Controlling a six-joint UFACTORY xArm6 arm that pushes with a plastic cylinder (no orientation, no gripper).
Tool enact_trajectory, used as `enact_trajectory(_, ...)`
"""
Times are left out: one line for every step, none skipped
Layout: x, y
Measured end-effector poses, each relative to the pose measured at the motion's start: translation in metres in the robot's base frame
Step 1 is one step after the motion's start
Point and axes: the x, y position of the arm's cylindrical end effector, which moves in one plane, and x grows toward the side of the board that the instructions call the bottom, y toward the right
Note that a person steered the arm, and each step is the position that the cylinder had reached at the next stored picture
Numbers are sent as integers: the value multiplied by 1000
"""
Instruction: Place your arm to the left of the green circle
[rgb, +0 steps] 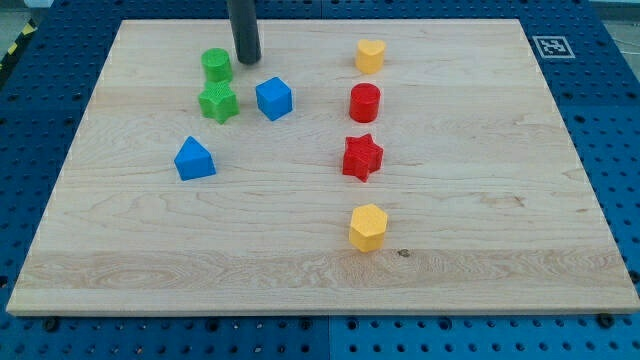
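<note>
The green circle (216, 65) is a small green cylinder near the view's top left of the wooden board. My tip (247, 59) is the lower end of the dark rod that comes down from the view's top edge. It stands just to the right of the green circle, a small gap apart. A green star (218, 102) lies right below the green circle. A blue cube (273, 98) lies below and to the right of my tip.
A blue triangular block (194, 159) lies lower left. A yellow block (369, 56), a red cylinder (364, 102), a red star (362, 157) and a yellow hexagon (367, 227) form a column right of centre. The board (480, 200) rests on a blue perforated table.
</note>
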Motion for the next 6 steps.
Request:
enact_trajectory(-31,-18)
enact_trajectory(-31,-30)
enact_trajectory(-18,-45)
enact_trajectory(6,-73)
enact_trajectory(27,-103)
enact_trajectory(40,-109)
